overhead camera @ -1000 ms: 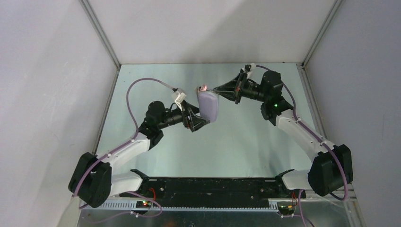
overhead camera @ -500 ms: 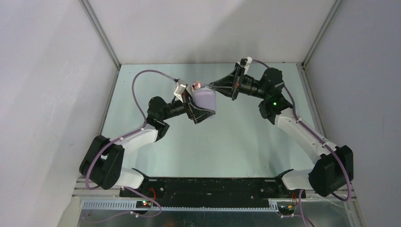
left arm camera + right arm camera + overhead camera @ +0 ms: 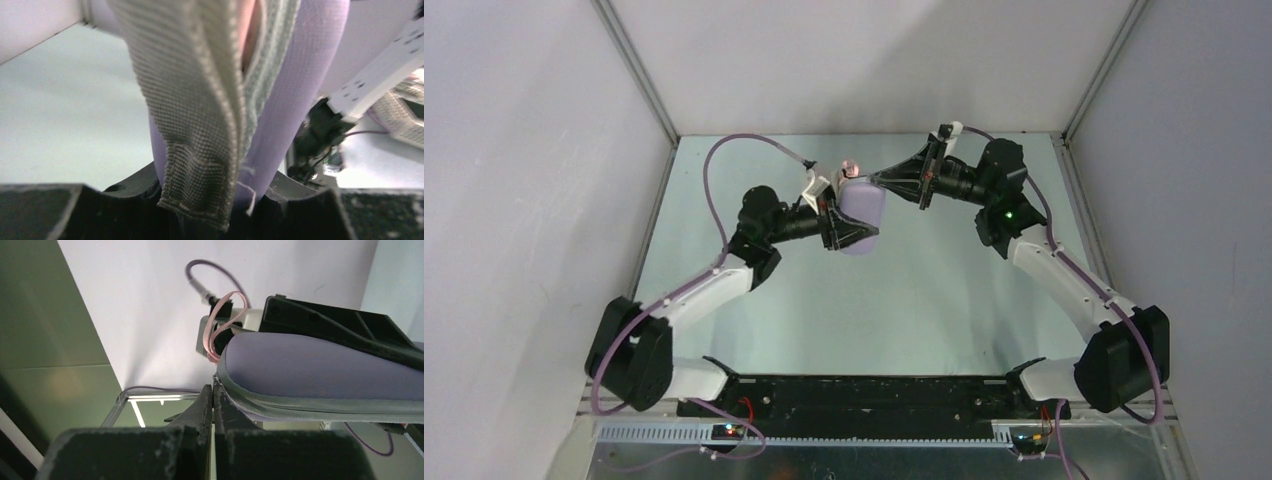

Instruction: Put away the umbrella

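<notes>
Pale green table (image 3: 924, 300) between white walls (image 3: 874, 60). A smooth oblong lilac case (image 3: 866, 205), with a grey woven zip band (image 3: 200, 100) along its edge, hangs over the far middle. The left gripper (image 3: 854, 222), wide open a second ago, now clamps its body. The right gripper (image 3: 876, 178) is pinched shut on the zip seam. The umbrella (image 3: 852, 166) seems to be inside, only pink showing. Open table lies nearer.

Lilac case (image 3: 862, 212); pale pink umbrella (image 3: 248, 35)

Matt lilac cloth case (image 3: 320, 365) (grey woven zip tape (image 3: 200, 125))
</notes>
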